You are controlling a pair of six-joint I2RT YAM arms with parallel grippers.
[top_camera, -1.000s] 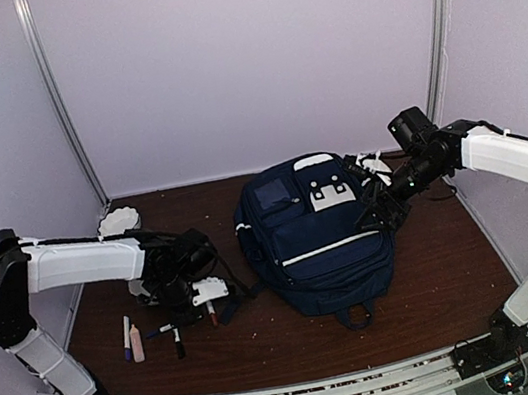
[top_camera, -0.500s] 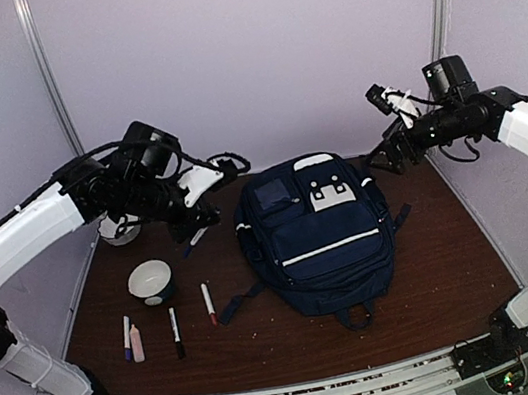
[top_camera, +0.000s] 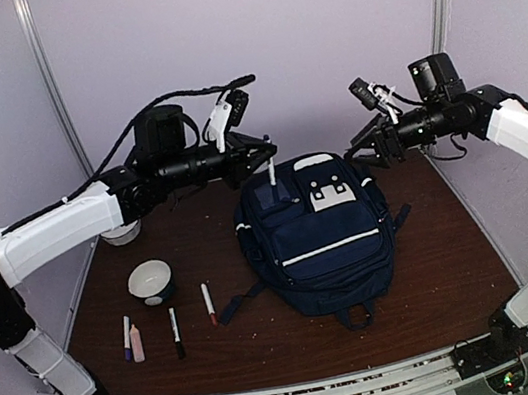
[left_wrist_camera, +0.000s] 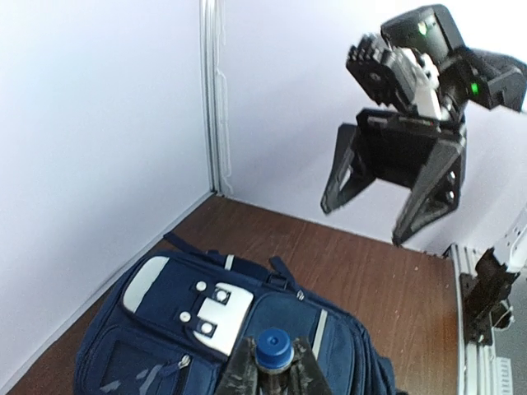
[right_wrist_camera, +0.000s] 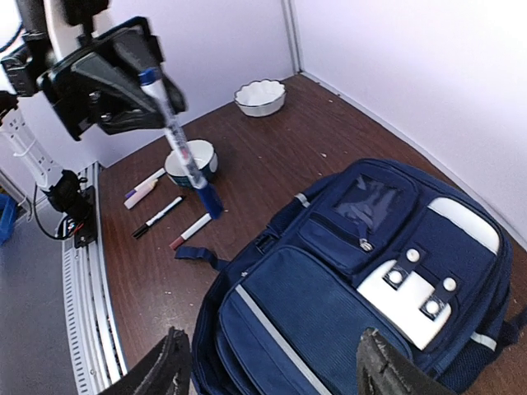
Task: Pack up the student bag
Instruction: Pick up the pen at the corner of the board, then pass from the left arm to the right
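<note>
Navy-blue fabric student bag (top_camera: pixel 317 239), with white stripes, white patches and a front pocket, lies flat on the dark brown table (top_camera: pixel 440 279), right of centre. Left gripper (top_camera: pixel 262 152) is clamped on a white-barrelled marker with blue ends (top_camera: pixel 271 176), above the bag's far left corner. Right gripper (top_camera: pixel 363 152) hangs released above the bag's far right corner, jaws apart, holding nothing. Left wrist view shows only the marker's round blue end between the fingers. Right wrist view shows its full tilted length.
</note>
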